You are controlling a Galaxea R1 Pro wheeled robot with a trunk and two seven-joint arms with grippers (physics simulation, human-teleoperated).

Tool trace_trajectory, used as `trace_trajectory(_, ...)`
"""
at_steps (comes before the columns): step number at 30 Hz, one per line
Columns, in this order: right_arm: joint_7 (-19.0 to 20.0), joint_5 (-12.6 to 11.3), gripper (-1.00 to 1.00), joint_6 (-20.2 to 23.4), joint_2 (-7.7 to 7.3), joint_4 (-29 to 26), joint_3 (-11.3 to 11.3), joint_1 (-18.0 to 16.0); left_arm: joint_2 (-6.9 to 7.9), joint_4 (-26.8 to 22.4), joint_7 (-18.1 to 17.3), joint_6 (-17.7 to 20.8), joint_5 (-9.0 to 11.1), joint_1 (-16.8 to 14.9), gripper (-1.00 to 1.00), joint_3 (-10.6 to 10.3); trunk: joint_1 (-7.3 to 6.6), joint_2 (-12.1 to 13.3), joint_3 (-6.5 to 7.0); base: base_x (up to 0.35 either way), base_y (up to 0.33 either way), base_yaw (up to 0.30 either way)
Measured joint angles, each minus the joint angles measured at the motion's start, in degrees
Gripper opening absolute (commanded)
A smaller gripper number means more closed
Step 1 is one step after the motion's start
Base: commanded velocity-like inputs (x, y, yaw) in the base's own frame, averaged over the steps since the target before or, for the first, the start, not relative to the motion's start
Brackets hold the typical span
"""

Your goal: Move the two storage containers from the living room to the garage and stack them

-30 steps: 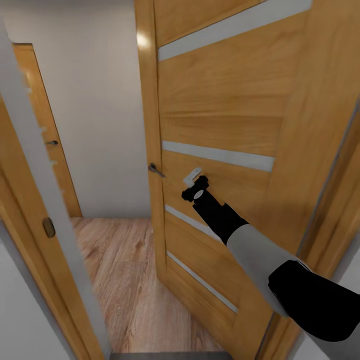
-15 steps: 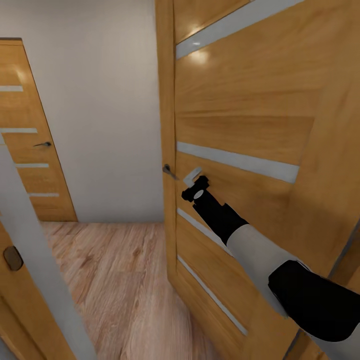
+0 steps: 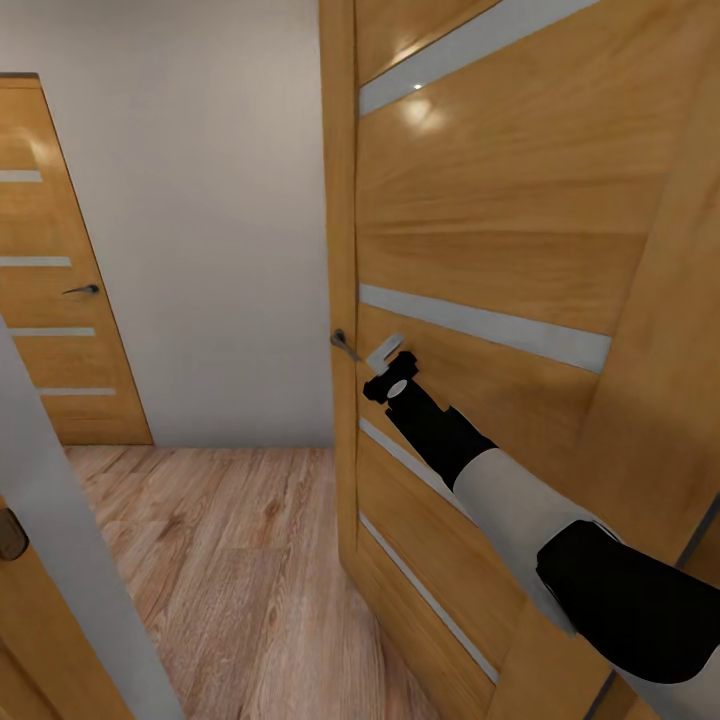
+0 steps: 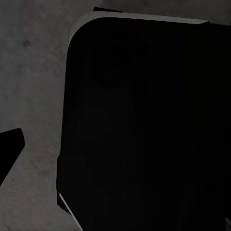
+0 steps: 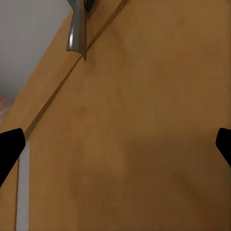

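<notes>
The two storage containers are out of view. My right gripper is stretched out against the face of an open wooden door, just beside its metal lever handle. In the right wrist view the gripper is open, nothing lies between its dark fingertips, and the handle sits just ahead. The left wrist view has one fingertip at the picture's edge, over dark grey concrete floor beside my black base.
Past the door lies a hallway with a light wood plank floor and a pale wall. A second, shut wooden door stands at the far left. A grey door-frame edge rises close at my left.
The whole head view has shifted, so the camera moved: the frame at left slid out and more hallway shows. The door edge sits further right. My right arm kept its pose.
</notes>
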Motion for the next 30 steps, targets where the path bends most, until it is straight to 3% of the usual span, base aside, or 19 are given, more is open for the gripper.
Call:
trace_trajectory(6,0.1,-0.3,1.00,0.0,0.00,0.0,0.0,0.0,-0.08,0.0,0.0,0.0,0.0,0.0,1.00,0.0,-0.01,0.0,-0.01,0.063,0.000,0.000)
trace_trajectory(19,0.1,0.1,1.00,0.0,0.00,0.0,0.0,0.0,0.00,0.0,0.0,0.0,0.0,0.0,1.00,0.0,-0.03,0.0,0.00,0.273,0.000,0.000)
trace_trajectory(30,0.1,0.3,1.00,0.0,0.00,0.0,0.0,0.0,0.00,0.0,0.0,0.0,0.0,0.0,1.00,0.0,0.00,0.0,0.00,0.076,0.000,0.000)
